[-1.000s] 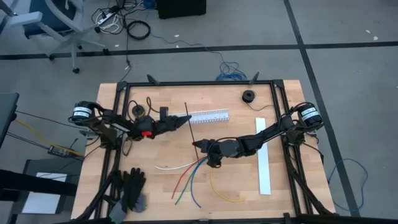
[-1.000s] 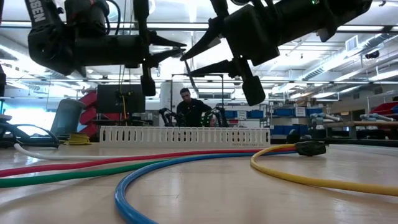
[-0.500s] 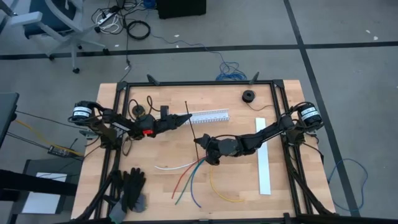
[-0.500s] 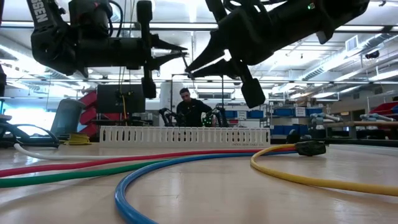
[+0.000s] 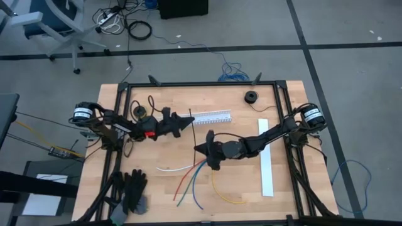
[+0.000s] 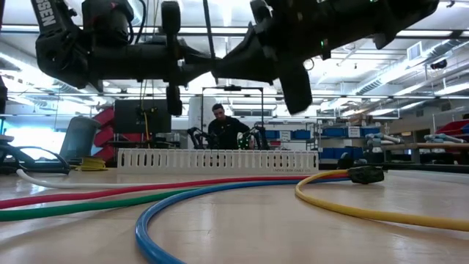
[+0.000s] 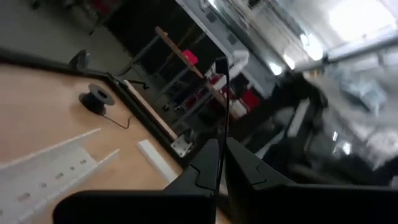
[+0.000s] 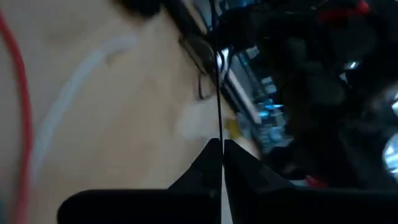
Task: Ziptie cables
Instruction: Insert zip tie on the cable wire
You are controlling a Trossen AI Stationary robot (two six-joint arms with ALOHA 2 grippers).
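A thin black ziptie (image 5: 191, 115) hangs in the air between both grippers and slants up past them (image 6: 208, 37). My left gripper (image 5: 190, 121) reaches in from the table's left and is shut on it. My right gripper (image 5: 197, 149) comes from the right, just nearer the table's near edge, and is also shut on it. The cables (image 5: 193, 172) lie loose on the table below the right gripper: white, red, green, blue and yellow wires fanned toward the near edge (image 6: 190, 202). One ends in a small dark plug (image 6: 366, 174). My left gripper pinches the ziptie's strap (image 7: 220, 163) between its two fingers, coming level from the table's left and lying across it. The strap is lifted clear and rises beyond the fingers (image 7: 226, 93). My right gripper pinches the same strap (image 8: 219, 134) between its two fingers, a short way along from the left gripper, coming from the table's right and across it. The strap runs on past the fingertips, clear of the table.
A white slotted channel (image 5: 210, 117) lies beyond the grippers, and a flat white strip (image 5: 266, 157) lies along the right side. A black spool (image 5: 251, 96) sits near the far right corner. Black gloves (image 5: 132, 188) lie at the near left. A person (image 6: 218, 128) stands far behind the table.
My right gripper has moved toward the left gripper and shut on the ziptie; its fingers stood apart a second ago. My left gripper has rolled about its own axis. The ziptie, which ran long and low toward the near edge, now stands steeper.
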